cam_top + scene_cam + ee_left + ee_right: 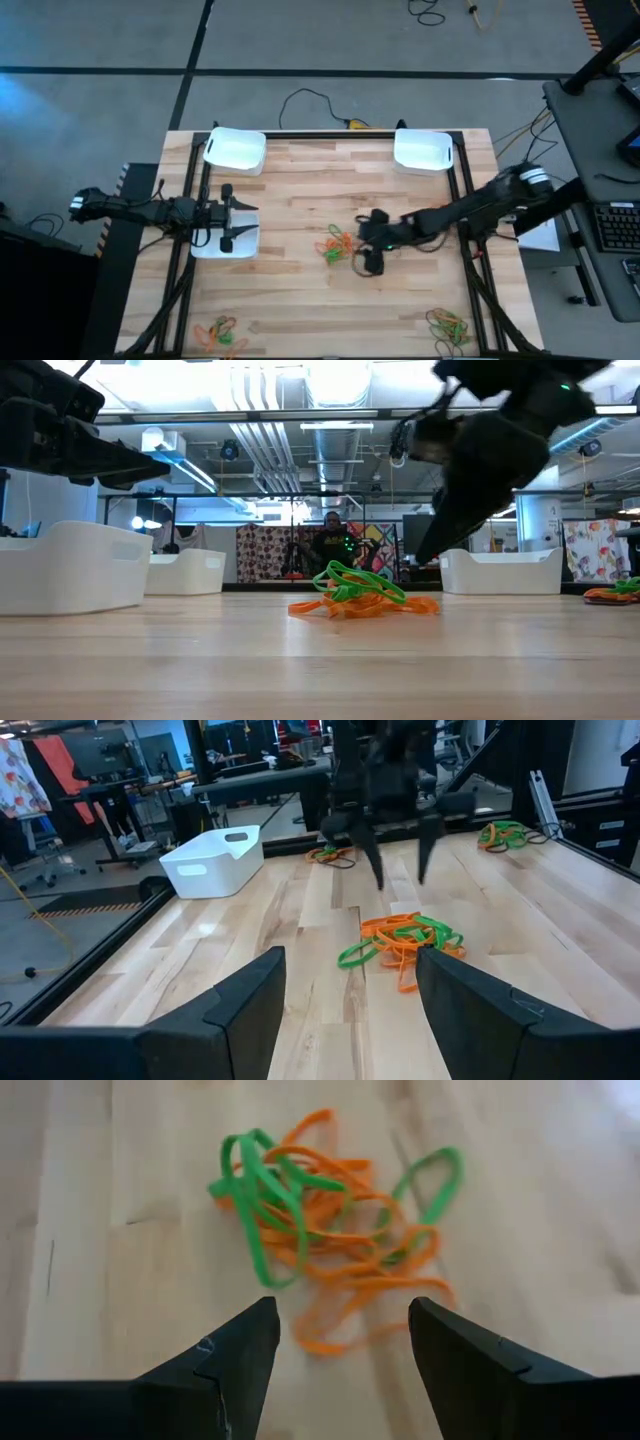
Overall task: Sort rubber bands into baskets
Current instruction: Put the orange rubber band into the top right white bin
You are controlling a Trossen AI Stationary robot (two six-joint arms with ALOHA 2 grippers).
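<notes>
A tangle of orange and green rubber bands (338, 245) lies mid-table; it also shows in the right wrist view (330, 1230) and the low view (360, 595). My right gripper (362, 240) is open and empty, just to the right of this tangle and above the table, fingers pointing at it (340, 1315). My left gripper (227, 215) is open and empty at the table's left, over the far rim of a white basket (225, 245). Two more white baskets stand at the far left (236, 150) and far right (423, 150).
Two more heaps of bands lie by the near edge, at the left (220, 332) and right (448, 325). Black frame rails run along the table's left (190, 200) and right (465, 200) sides. Bare wood lies between the baskets and the middle tangle.
</notes>
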